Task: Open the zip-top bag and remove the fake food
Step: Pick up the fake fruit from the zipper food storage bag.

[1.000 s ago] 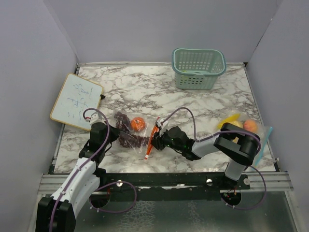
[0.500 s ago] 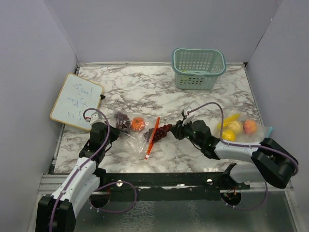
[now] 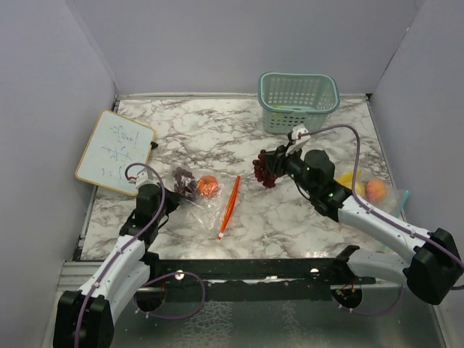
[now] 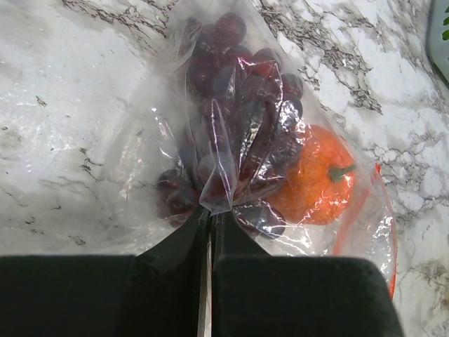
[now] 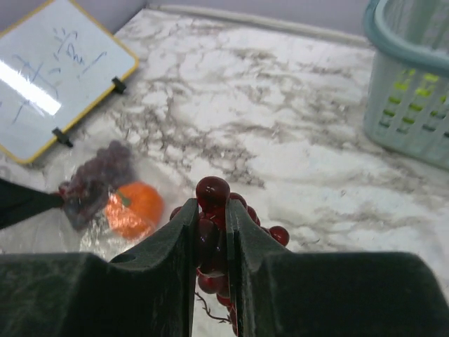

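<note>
My right claw (image 5: 210, 208) grips the grape bunch (image 3: 264, 170), left claw (image 4: 212, 221) pinches the bag (image 4: 144, 137); I should carry the bunch to the basket before releasing.

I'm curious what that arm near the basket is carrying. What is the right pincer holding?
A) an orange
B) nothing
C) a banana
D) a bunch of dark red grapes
D: the right pincer is shut on a dark red grape bunch, while the orange lies in the bag.
</note>
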{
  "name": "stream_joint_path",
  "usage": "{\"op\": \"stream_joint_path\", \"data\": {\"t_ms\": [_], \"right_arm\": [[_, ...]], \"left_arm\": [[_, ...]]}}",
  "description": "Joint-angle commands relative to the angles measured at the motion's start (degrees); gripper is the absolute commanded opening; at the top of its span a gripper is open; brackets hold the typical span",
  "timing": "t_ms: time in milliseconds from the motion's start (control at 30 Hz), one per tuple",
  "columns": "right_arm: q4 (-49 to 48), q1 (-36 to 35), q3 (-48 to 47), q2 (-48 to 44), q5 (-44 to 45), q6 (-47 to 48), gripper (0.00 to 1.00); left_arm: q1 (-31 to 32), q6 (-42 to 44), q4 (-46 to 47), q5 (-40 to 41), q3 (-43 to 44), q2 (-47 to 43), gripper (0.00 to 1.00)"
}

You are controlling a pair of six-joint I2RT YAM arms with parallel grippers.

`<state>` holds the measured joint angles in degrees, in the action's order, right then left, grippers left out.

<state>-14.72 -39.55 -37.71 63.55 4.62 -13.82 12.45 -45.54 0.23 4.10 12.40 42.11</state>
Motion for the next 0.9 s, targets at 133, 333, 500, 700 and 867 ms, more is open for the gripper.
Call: {"op": "stream_joint_path", "data": {"t_ms": [133,333,500,700,867], "right_arm": [[7.39,5.92,-21.96,10.0,1.83,6.66,0.06],[11.67,14.66,-39.89,21.99,-4.04,7.82,0.06],[13.99,21.23,-52.23,31.24,-7.52,4.76,0.04],[4.5,22.33,-52.54,35.94,-3.68,8.68,0.02],[7.66,23.89,-57.34,42.25,-4.09,9.18,0.02]], "left_arm": [[-0.05,0.02,0.6,0.04,-1.21,-0.65,0.0],[-0.07,0.78,-0.11,0.74,-0.79,-0.74,0.0],[-0.1,1.03,-0.95,1.06,-0.78,-1.46,0.0],[-0.07,2.15,-2.12,2.23,-0.26,-1.58,0.0],[-0.1,2.27,-1.66,2.06,-0.05,-1.18,0.0]]}}
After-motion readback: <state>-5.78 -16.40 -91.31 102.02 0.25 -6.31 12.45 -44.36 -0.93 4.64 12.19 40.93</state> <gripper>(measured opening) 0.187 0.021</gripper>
